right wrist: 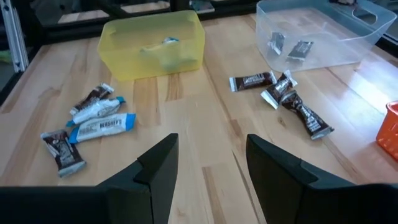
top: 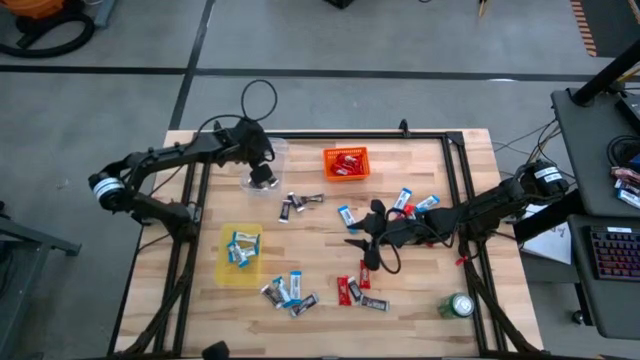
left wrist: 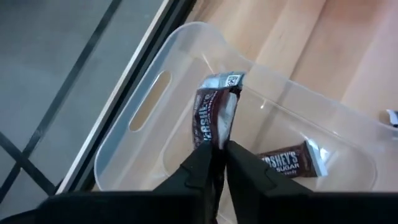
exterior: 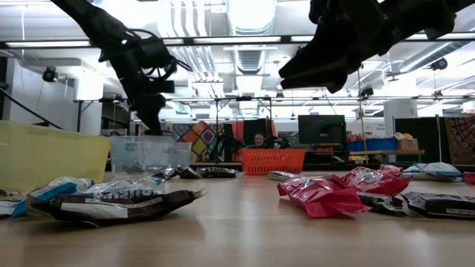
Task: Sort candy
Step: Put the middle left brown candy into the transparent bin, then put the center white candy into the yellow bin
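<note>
Taking the clear bin [left wrist: 155, 106] as the landmark: the left gripper [left wrist: 216, 155] hangs directly above it, its fingers [left wrist: 199, 165] pinched on the bottom end of a dark brown candy bar [left wrist: 214, 115], long axis standing upright from the fingertips. A second brown bar [left wrist: 289, 163] lies on the bin floor below. Farther off across the tabletop [top: 420, 300], the right gripper [right wrist: 208, 165] hovers with fingers wide apart and empty, scattered candy [right wrist: 93, 121] beyond it.
</note>
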You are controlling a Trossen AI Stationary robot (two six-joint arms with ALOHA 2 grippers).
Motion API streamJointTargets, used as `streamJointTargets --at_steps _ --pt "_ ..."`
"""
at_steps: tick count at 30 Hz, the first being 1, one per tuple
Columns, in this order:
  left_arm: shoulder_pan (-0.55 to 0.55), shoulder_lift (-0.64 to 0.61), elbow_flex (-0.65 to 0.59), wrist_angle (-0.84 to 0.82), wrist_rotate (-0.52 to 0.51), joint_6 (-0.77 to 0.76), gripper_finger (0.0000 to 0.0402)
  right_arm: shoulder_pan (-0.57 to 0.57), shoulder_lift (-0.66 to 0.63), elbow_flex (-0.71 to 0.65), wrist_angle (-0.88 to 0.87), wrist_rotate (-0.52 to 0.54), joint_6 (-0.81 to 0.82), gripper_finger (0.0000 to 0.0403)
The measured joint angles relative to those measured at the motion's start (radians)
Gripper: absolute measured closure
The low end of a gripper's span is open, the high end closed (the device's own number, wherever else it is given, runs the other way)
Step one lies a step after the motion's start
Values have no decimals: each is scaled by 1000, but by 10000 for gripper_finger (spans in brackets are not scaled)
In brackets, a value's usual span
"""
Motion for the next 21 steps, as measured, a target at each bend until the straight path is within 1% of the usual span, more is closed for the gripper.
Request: streamJointTargets --at_steps 7,9,11,14,15,19,21 --pt "-2 -11 10 -48 -6 -67 293 -11 0 13 16 0 0 227" --pt "-4 -11 11 -70 -6 -100 278 -15 0 23 15 0 11 227" --pt "-7 -14 11 -104 24 -144 268 -22 0 32 14 0 40 227" --pt "-31 -33 9 -123 130 -204 263 -34 1 52 13 1 96 227" --pt "-47 -46 5 -115 148 -214 264 -38 2 60 8 1 116 227" --pt "-147 -104 -16 -52 149 -251 274 -42 3 93 -56 9 175 227" --pt "-217 -135 -21 -33 149 -265 279 -41 3 104 -102 43 224 227"
